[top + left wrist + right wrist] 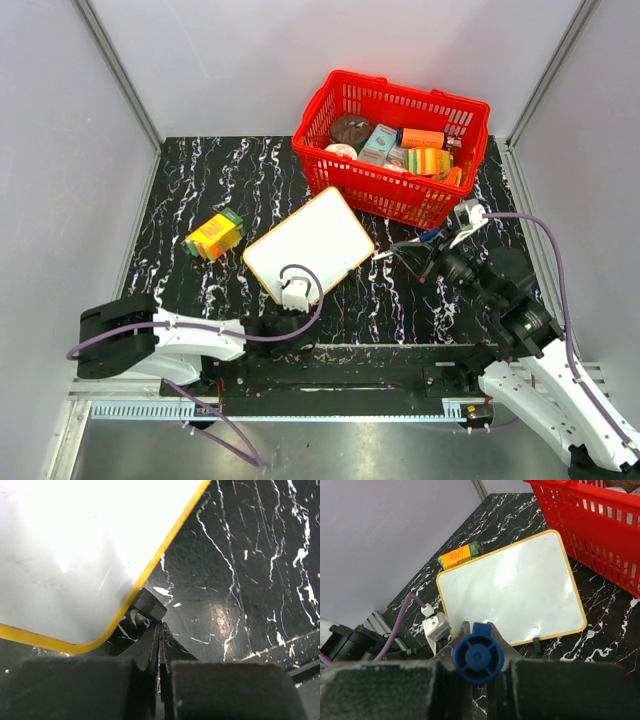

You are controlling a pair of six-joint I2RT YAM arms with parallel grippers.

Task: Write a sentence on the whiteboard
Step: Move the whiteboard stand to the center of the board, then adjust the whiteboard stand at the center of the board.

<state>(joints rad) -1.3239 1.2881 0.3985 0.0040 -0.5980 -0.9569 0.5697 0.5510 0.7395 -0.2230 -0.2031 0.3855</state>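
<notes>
1. My right gripper (478,639) is clamped on a blue marker (478,656). The marker's round blue end faces the wrist camera from between my fingers.
2. That gripper sits off the board (310,243), to its right, near the front wall of the red basket (370,195). The marker is held well above the table (200,170).
3. The board lies flat on the black marbled table, turned at an angle. A yellow-orange box (213,236) is just beside its left corner, and the basket is at its far right. Its face reads plain white with glare.
4. My left gripper (159,630) is at the board's near rounded corner. Its fingers are pressed together with only a thin seam between them, low over the table just outside the yellow rim.
5. A small black block (150,606) touches the rim just beyond those fingertips. I cannot tell whether they touch it.
6. The basket holds packaged goods.
</notes>
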